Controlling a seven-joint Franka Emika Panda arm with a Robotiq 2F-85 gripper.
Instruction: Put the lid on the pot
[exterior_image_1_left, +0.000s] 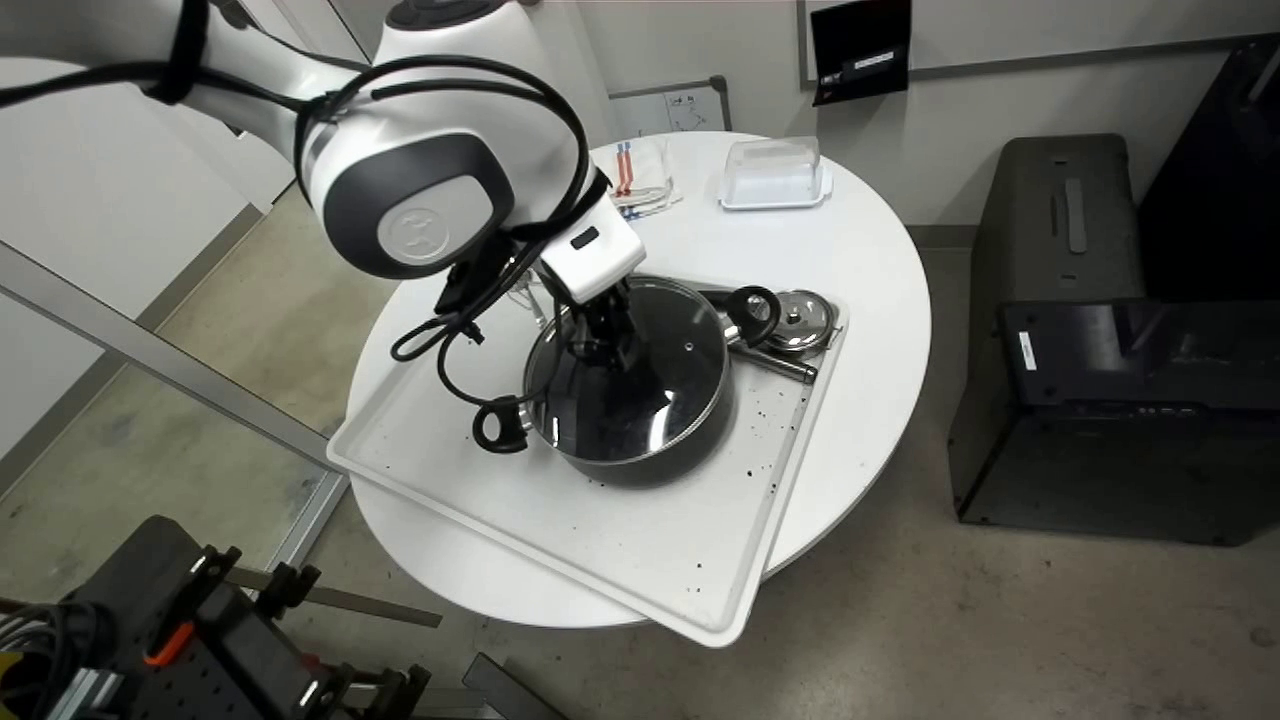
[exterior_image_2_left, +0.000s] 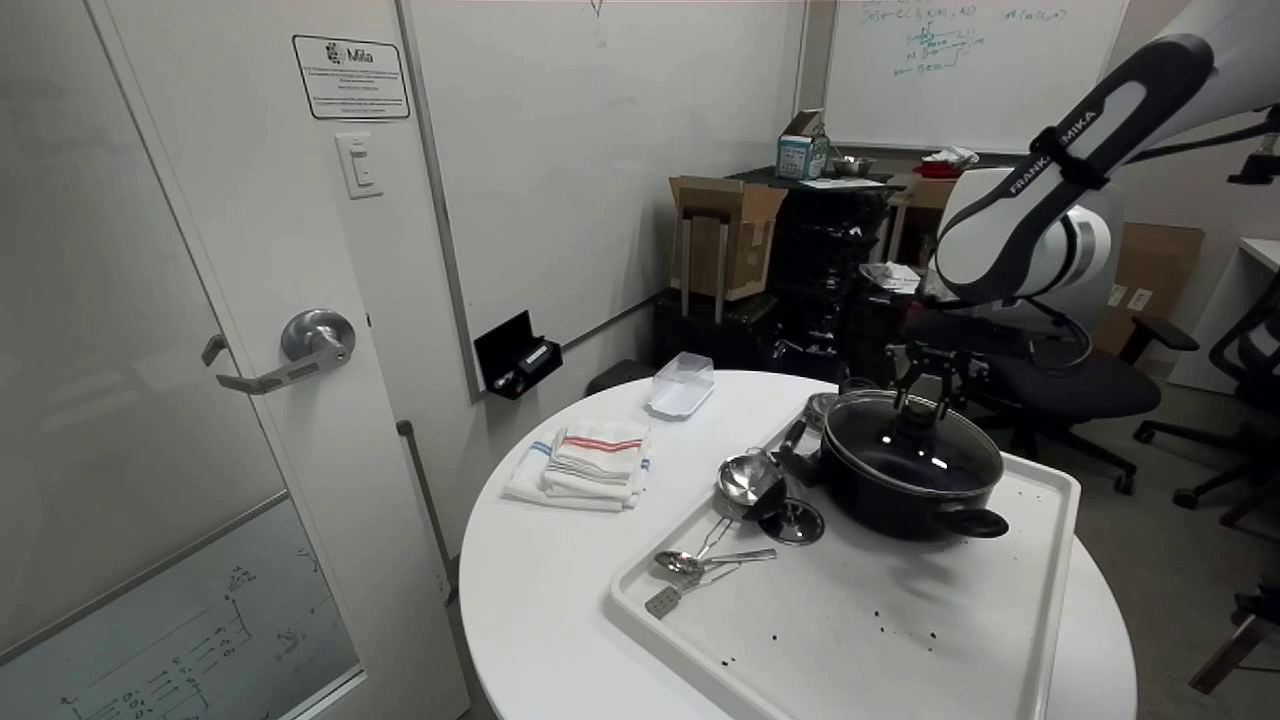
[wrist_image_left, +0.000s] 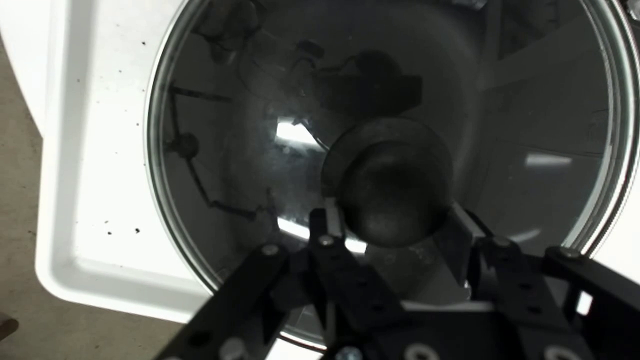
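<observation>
The clear glass lid (exterior_image_1_left: 665, 385) with a metal rim covers the black pot (exterior_image_1_left: 690, 455); it also shows in an exterior view (exterior_image_2_left: 955, 465). The lid's rim lies along the pot's rim, and I see no gap between them. The pot (exterior_image_2_left: 880, 508) stands upright on the tray, with a black handle on each side. My gripper (exterior_image_2_left: 922, 408) points down at the lid's middle. In the wrist view my gripper (wrist_image_left: 393, 215) has a fingertip against each side of the black knob (wrist_image_left: 392, 185) and appears shut on it. The pot's inside shows only darkly through the glass.
The white tray (exterior_image_2_left: 850, 640) sits on a round white table (exterior_image_2_left: 530, 600). Beside the pot lie a metal strainer cup (exterior_image_2_left: 748, 480), a small lid (exterior_image_2_left: 793, 522) and small metal utensils (exterior_image_2_left: 690, 565). Folded towels (exterior_image_2_left: 590, 465) and a clear container (exterior_image_2_left: 682, 385) are farther off.
</observation>
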